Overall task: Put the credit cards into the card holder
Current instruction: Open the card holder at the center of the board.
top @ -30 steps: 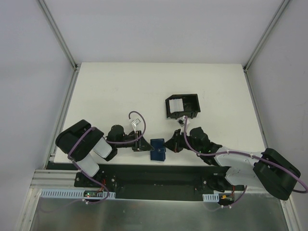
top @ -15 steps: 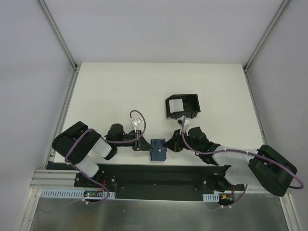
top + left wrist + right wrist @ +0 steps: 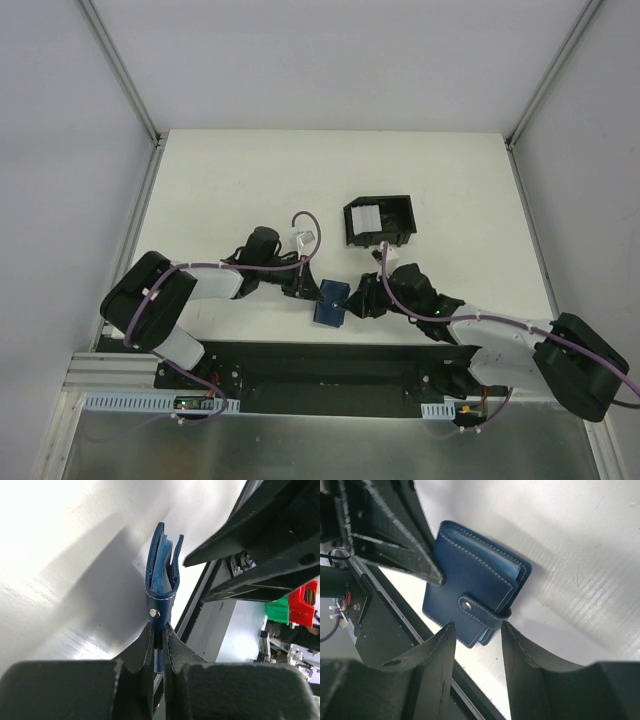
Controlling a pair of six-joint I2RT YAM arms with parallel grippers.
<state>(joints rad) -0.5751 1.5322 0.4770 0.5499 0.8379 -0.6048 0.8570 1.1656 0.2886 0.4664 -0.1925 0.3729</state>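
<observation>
Between left tool [image 3: 311, 290] and right tool [image 3: 354, 300]: card holder [image 3: 330, 301], near front table [image 3: 230, 190] edge; box [image 3: 396, 212] behind.

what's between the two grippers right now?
Only the card holder, per the top view: left gripper shut on one edge, right gripper open at the other side.

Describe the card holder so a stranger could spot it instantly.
On the white table, look at the middle of the near edge. The card holder is the small dark blue wallet there; the black box beyond it is bigger.
</observation>
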